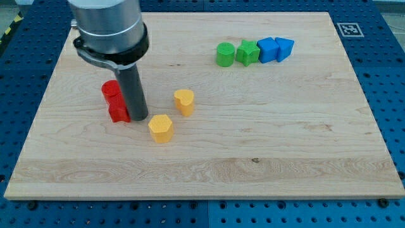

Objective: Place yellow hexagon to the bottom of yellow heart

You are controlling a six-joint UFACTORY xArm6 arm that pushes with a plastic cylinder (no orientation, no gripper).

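Observation:
The yellow hexagon [161,128] lies on the wooden board, below and to the left of the yellow heart [184,101], with a small gap between them. My tip [139,118] stands just left of and slightly above the hexagon, close to it; I cannot tell if it touches. The tip is right beside two red blocks, an upper one [112,90] and a lower one [118,112], which the rod partly hides.
A row of blocks sits at the upper right: a green cylinder [224,54], a green star [247,52], a blue block [268,49] and a blue triangular block [284,47]. The board's edge [202,197] runs along the view's bottom.

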